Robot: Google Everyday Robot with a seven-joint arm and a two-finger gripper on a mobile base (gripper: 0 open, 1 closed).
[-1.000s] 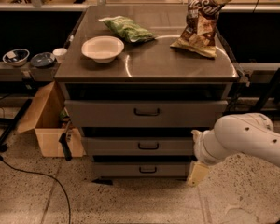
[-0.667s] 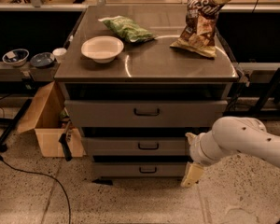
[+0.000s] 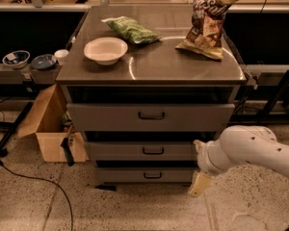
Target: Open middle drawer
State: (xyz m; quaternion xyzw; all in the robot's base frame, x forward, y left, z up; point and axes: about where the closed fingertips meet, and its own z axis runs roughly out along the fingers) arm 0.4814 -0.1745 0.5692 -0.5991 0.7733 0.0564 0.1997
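The grey cabinet has three drawers. The middle drawer point(image 3: 135, 151) is a low flat grey front with a small dark loop handle point(image 3: 153, 151), and it looks closed. Above it is the taller top drawer point(image 3: 111, 117), and below it the slim bottom drawer point(image 3: 125, 175). My white arm point(image 3: 245, 150) comes in from the right. Its gripper point(image 3: 200, 183) hangs low at the cabinet's front right corner, next to the bottom drawer's right end. It is below and to the right of the middle drawer's handle and holds nothing that I can see.
On the cabinet top point(image 3: 154, 64) are a white bowl point(image 3: 105, 49), a green bag point(image 3: 131, 30) and a brown chip bag point(image 3: 208, 20). An open cardboard box point(image 3: 50, 126) stands on the floor at the left. A black cable point(image 3: 33, 182) runs across the floor. Bowls point(image 3: 17, 58) sit on a low shelf at the left.
My arm and gripper have moved down a little, near the cabinet's right front corner. The drawers have not moved.
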